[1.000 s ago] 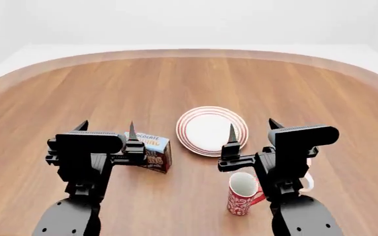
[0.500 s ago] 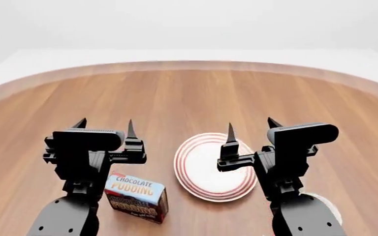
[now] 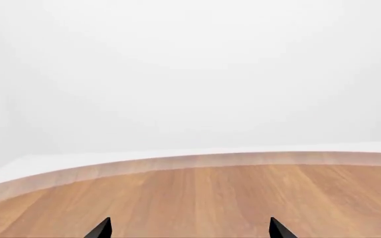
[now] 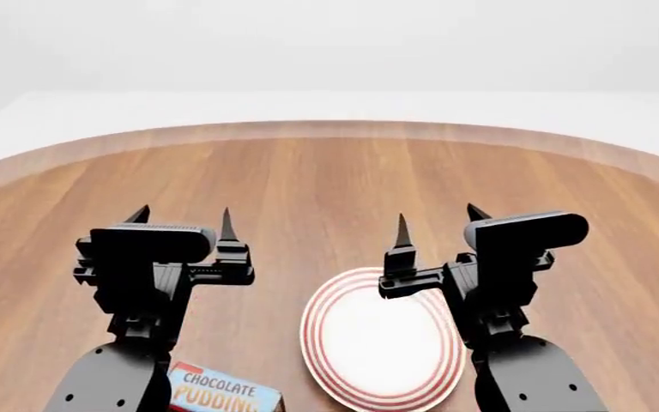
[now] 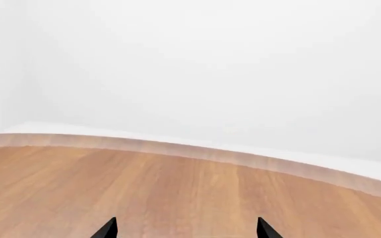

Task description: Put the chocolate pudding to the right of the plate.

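The chocolate pudding carton (image 4: 220, 392) lies on the wooden table at the head view's bottom edge, left of centre, partly cut off and partly behind my left arm. The white plate with red rings (image 4: 381, 350) lies to its right, partly behind my right arm. My left gripper (image 4: 183, 223) is open and empty, held above the table beyond the carton. My right gripper (image 4: 435, 225) is open and empty, above the plate's far edge. Both wrist views show only bare table and the fingertips (image 3: 101, 229) (image 5: 107, 229) spread wide.
The oval wooden table (image 4: 329, 180) stretches ahead to a curved far edge (image 4: 329, 129), with white floor and wall beyond it. The mugs are out of view.
I have moved forward: the carton and plate slid down toward the bottom of the view, and the red mug left the view. The grippers keep the same open pose.
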Robot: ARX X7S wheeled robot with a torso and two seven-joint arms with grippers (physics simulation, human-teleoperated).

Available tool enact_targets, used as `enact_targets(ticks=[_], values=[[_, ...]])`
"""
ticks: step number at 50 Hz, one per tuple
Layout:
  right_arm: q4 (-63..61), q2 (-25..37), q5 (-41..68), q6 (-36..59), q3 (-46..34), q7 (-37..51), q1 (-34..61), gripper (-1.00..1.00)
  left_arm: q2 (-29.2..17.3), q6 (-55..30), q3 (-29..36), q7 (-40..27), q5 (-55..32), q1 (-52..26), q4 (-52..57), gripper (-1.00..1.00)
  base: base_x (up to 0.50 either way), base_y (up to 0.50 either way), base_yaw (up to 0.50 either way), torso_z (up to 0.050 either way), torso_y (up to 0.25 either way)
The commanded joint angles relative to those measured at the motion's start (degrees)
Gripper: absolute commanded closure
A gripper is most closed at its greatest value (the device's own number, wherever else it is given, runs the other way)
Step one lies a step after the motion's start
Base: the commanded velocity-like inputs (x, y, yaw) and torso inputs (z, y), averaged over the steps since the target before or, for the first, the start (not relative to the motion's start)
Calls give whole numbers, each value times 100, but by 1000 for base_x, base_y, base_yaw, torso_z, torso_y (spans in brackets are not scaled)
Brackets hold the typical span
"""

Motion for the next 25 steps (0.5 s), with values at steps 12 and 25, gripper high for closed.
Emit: enact_targets(ticks=[12, 25], values=[[-566, 337, -94, 828, -313, 205, 76, -100, -98, 22, 68, -114, -109, 9, -31, -100, 0, 0, 0, 0, 0], [-1466, 827, 662, 2460, 206, -371, 478, -100, -136, 108, 109, -171, -152, -2, -149, -100, 0, 0, 0, 0, 0]])
